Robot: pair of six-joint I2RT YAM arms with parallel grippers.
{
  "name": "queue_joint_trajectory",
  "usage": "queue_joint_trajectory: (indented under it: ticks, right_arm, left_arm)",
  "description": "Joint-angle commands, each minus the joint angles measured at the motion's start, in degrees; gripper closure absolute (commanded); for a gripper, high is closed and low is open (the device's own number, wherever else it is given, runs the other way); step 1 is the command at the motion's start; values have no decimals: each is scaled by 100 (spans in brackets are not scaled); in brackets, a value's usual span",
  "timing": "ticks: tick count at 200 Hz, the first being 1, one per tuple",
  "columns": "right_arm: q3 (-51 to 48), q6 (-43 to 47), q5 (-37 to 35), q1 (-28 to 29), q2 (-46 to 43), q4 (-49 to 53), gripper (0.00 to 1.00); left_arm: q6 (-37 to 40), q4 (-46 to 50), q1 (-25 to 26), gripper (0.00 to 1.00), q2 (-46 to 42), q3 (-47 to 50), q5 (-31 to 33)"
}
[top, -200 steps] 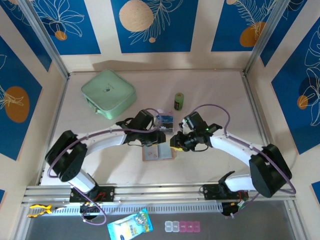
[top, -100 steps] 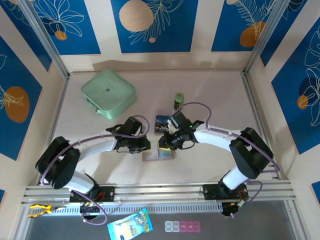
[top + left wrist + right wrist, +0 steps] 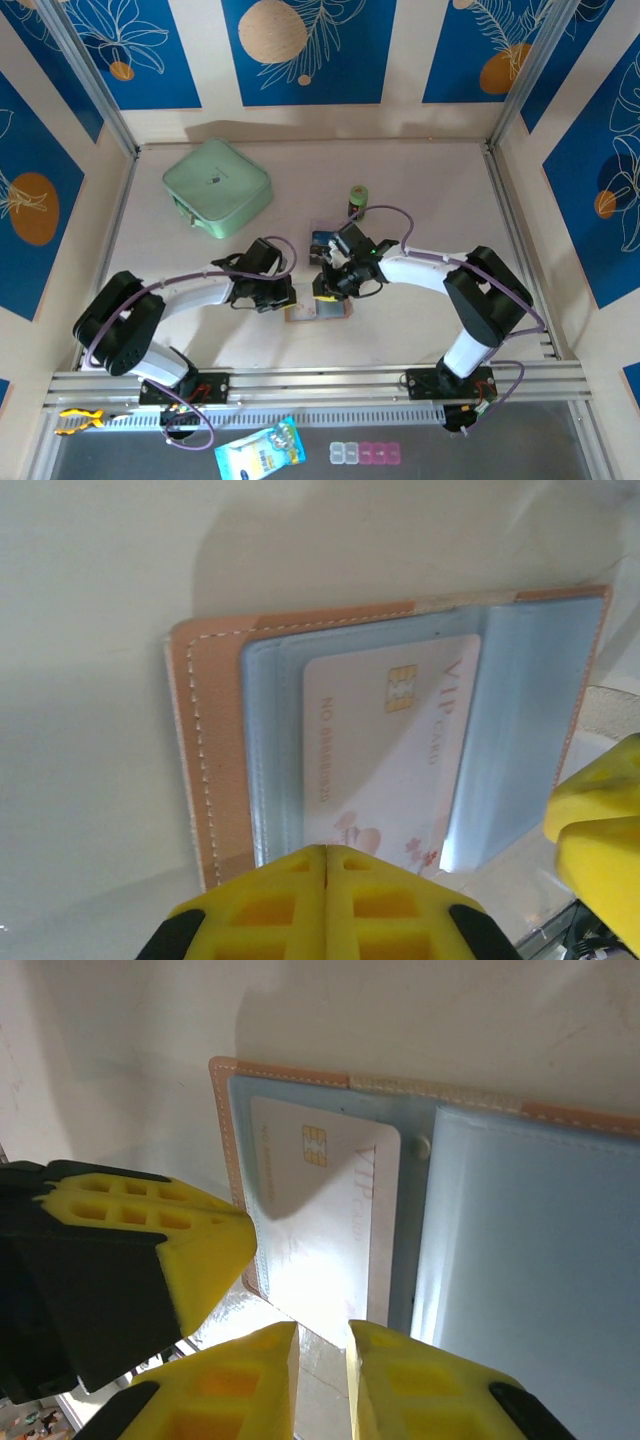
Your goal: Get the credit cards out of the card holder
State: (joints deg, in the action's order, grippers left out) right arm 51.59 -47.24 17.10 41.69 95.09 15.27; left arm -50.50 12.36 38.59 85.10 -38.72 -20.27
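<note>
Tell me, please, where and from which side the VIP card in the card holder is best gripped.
Probably by its long edge beside the fold, from the side of the right gripper: the VIP card lies flat in the clear sleeve of the card holder, and that edge faces those fingers.

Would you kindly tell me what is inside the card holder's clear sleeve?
A pale VIP card with a gold chip sits in the card holder sleeve. The left gripper covers its lower end; any cards beneath cannot be seen.
</note>
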Motion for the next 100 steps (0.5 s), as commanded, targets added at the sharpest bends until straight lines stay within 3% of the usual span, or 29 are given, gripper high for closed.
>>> queue_joint_trajectory:
  ticks: [1, 100]
  right_arm:
    - [188, -48, 184, 58, 144, -14, 80]
    - [358, -4, 232, 115, 545, -46, 80]
  left_arm:
    - [76, -117, -71, 97, 116, 101, 48]
    - [32, -147, -88, 98, 223, 278, 28]
